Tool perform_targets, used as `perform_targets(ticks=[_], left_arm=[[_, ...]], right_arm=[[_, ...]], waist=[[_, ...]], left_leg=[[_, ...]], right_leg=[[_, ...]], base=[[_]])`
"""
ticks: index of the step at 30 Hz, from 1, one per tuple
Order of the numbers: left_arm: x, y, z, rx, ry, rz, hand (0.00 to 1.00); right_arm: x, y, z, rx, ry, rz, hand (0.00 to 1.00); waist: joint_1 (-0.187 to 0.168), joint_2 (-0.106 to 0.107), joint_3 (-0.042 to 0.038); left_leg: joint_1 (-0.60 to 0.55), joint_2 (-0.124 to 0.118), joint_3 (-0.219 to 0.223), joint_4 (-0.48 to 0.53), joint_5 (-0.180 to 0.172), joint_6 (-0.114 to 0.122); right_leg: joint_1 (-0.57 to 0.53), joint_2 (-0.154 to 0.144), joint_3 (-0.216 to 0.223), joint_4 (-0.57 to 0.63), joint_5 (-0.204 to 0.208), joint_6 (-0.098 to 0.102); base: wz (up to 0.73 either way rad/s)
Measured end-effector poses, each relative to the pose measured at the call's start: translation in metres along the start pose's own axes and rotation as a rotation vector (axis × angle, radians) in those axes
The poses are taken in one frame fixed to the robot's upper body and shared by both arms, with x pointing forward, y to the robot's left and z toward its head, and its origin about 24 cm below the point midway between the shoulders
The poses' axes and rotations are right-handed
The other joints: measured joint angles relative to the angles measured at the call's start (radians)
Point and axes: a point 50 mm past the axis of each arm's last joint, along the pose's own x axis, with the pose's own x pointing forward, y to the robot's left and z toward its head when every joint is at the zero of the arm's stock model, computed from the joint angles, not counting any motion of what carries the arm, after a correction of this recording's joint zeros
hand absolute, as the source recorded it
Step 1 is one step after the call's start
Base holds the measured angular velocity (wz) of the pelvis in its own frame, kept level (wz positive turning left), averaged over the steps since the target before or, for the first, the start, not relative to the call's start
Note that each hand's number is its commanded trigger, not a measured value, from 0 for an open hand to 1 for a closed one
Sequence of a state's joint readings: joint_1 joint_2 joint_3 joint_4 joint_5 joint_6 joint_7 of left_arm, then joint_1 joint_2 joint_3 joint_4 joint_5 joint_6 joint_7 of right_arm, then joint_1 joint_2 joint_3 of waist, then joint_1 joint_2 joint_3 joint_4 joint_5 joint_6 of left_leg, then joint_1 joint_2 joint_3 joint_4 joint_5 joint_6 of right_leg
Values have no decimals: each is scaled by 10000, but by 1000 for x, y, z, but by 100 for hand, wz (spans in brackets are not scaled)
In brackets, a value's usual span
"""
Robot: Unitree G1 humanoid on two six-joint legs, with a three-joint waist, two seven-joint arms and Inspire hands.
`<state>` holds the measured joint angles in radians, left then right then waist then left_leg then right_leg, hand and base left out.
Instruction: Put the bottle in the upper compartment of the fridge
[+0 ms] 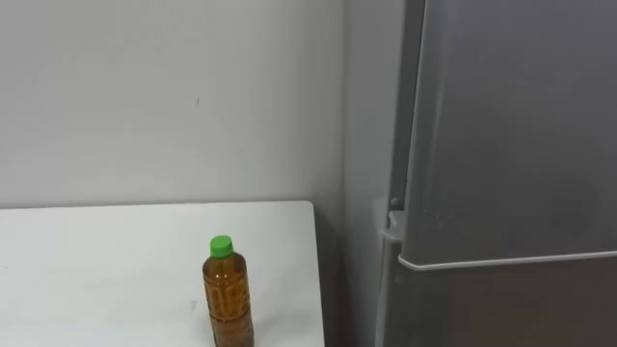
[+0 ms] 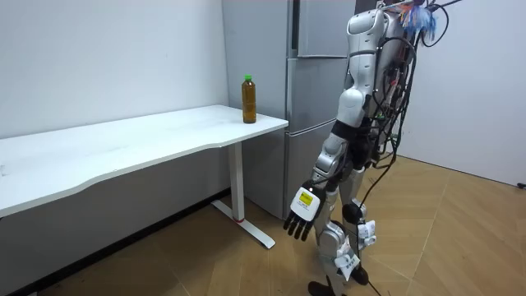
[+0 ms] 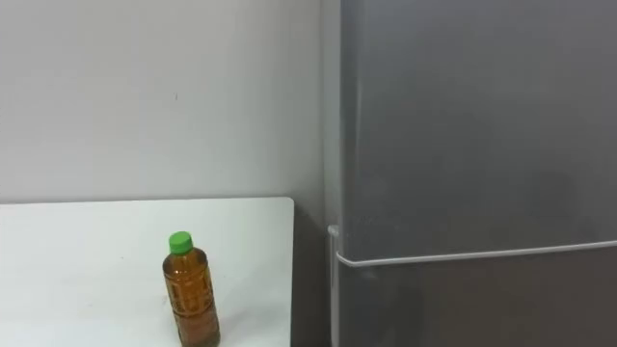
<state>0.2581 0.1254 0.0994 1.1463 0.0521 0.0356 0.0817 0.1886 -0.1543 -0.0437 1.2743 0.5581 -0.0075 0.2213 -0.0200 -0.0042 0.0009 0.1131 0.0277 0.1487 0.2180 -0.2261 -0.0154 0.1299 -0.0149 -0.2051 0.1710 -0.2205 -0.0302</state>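
Looking at a bottle (image 1: pixel 229 294) of brown liquid with a green cap, upright in the lower middle of the left eye view, base cut off by the bottom edge; sitting on the white table (image 1: pixel 96 260), close to the table's right edge and touching nothing else. Grey fridge (image 1: pixel 511 145) all down the right side of the frame, just past that table edge with a narrow dark gap between; upper door (image 1: pixel 521 116) shut, lower door (image 1: pixel 501 308) shut too, pale seam running across between them at lower right. Plain light wall (image 1: pixel 174 96) across the upper left, behind the table.

Over in the room view: same bottle in the upper middle, on the far corner of the table, right next to the fridge. Robot standing upright on the wooden floor (image 2: pixel 444 238) at the right centre of the frame, facing the fridge, near the table's end but well apart from the bottle. Left hand (image 2: pixel 302 215) hanging low in the lower middle of the frame, down around knee level; fingers loose and slightly spread, pointing down, holding nothing at all. So, bottle on the table, not in any hand.
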Motion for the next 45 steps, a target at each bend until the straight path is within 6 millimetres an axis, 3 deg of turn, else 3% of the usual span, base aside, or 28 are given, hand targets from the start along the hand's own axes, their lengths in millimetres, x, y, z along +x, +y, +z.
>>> perform_targets(ticks=[14, 19, 22, 25, 30, 32, 36, 40, 45], left_arm=[[0, 2, 1, -342, 1, 91, 0], [1, 6, 16, -617, -532, 482, 0], [1, 18, 35, -1521, -1342, 1002, 0], [-2, 27, 54, -2767, -2137, 1229, 0], [-22, 50, 107, -3937, -4765, 1925, 0], [-30, 55, 124, -4046, -5641, 2137, 0], [-64, 67, 170, -4411, -8235, 2542, 0], [-96, 73, 200, -4705, -10104, 2724, 0], [-153, 81, 236, -4916, -12951, 2698, 0]], right_arm=[[1, 2, 3, -200, 42, -106, 0], [1, 2, 5, -282, -32, -133, 0], [1, 0, 9, -724, -100, -143, 0], [1, -1, 14, -808, -240, -75, 0], [-2, -10, 19, -742, -537, -294, 0], [-3, -11, 19, -773, -613, -318, 0], [-3, -11, 21, -1060, -690, -300, 0], [-2, -9, 20, -1070, -747, -259, 0], [-2, -7, 18, -1118, -747, -266, 0]], waist=[[-12, -50, 3], [-19, -22, 9], [-16, 16, 4], [2, 222, -55], [69, 425, 43], [45, 491, 28], [24, 497, 12], [-16, 491, 15], [-37, 470, 19]], left_leg=[[10, -14, 121, -69, -1, 0], [-14, -14, 97, -83, -1, 0], [-70, -12, 90, -55, -1, 1], [-50, -13, 91, -46, -2, 2], [127, -20, 73, -218, 3, 9], [137, -23, 126, -215, 3, 9], [19, -11, 104, -196, 3, 8], [28, -20, 52, -195, 3, 8], [44, -27, 35, -203, 3, 8]], right_leg=[[-73, -19, 80, -36, 2, 5], [-69, -18, 41, -33, 1, 6], [-90, -16, 20, -34, 3, 11], [-81, -22, 16, -5, 13, 17], [-38, -13, 76, 30, 12, 20], [-45, -20, 82, 44, 8, 26], [-152, -6, 74, 44, 7, 24], [-91, 0, 73, 21, 14, 20], [-70, 28, 96, -27, 15, 20]], base=[[-3], [3], [5], [0], [-3], [-2], [0], [0], [-1]])
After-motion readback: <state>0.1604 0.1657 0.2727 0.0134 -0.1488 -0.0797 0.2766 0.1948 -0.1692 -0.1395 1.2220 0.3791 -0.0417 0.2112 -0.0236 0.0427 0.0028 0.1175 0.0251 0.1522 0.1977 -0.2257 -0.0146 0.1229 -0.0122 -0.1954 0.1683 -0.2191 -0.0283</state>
